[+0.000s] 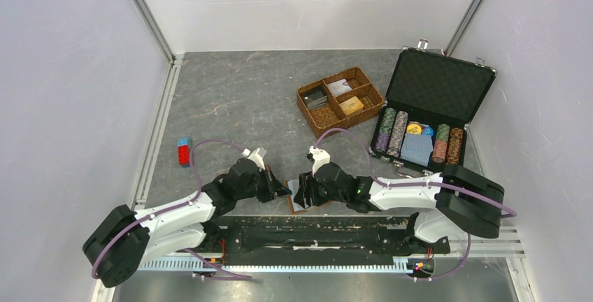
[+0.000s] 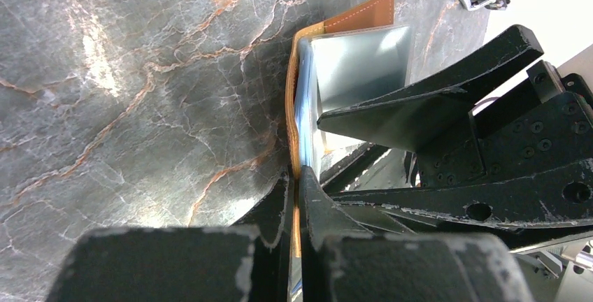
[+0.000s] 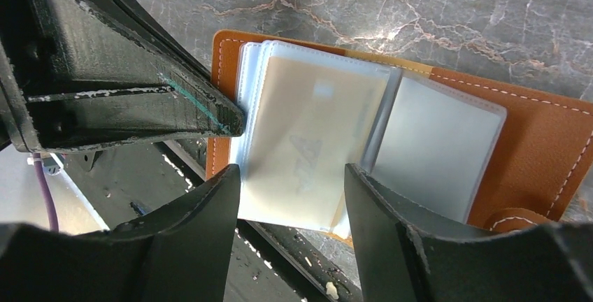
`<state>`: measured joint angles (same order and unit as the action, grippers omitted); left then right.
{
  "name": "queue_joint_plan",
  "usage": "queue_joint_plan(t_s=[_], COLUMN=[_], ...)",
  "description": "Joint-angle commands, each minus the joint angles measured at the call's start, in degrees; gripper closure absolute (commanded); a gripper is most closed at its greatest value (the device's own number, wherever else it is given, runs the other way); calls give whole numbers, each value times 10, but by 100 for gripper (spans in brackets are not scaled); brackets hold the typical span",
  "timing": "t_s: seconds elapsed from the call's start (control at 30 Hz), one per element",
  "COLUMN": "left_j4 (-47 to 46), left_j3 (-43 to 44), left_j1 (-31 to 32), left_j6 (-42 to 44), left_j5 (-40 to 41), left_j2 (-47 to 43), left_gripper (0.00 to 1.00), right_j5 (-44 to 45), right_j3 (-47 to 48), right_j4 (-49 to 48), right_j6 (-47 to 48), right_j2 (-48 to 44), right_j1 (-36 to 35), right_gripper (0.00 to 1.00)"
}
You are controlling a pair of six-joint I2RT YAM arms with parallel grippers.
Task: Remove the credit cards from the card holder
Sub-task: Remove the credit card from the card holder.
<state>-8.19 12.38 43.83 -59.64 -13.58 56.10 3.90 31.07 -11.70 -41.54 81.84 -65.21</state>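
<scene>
The tan leather card holder (image 1: 296,203) lies open at the table's near edge, between my two grippers. My left gripper (image 2: 299,176) is shut on its leather edge (image 2: 356,19), next to the pale sleeves (image 2: 360,64). In the right wrist view the holder (image 3: 538,127) shows its clear sleeves fanned out. The top sleeve holds a pale card (image 3: 308,141) with a faint logo. My right gripper (image 3: 292,176) is open, with one jaw on each side of that sleeve's near edge. From above, the left gripper (image 1: 283,191) and right gripper (image 1: 305,193) almost meet.
A woven brown basket (image 1: 308,114) at the back holds a golden-orange card (image 1: 352,105), a dark card (image 1: 316,97) and a pale one (image 1: 340,87). An open black case (image 1: 433,89) with poker chips and a blue deck stands right. A red and blue block (image 1: 184,152) lies left.
</scene>
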Motion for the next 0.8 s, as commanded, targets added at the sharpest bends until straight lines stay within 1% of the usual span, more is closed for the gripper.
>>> queue_joint_plan(t_s=[0.0, 0.2, 0.57, 0.77], left_j4=[0, 2, 13, 16], left_j3=[15, 15, 14, 13], left_j1=[0, 0, 0, 0], left_j6=[13, 13, 15, 16], left_j5=[7, 7, 12, 14], left_j2=[-13, -13, -15, -18], left_gripper=[98, 98, 98, 98], right_j5=[5, 30, 54, 92], right_j3=[13, 8, -1, -1], right_j4=[-11, 18, 44, 92], right_j6=[-3, -3, -1, 4], right_j2=[-3, -18, -55, -77], right_j1=[-4, -4, -4, -2], right_gripper=[43, 47, 46, 46])
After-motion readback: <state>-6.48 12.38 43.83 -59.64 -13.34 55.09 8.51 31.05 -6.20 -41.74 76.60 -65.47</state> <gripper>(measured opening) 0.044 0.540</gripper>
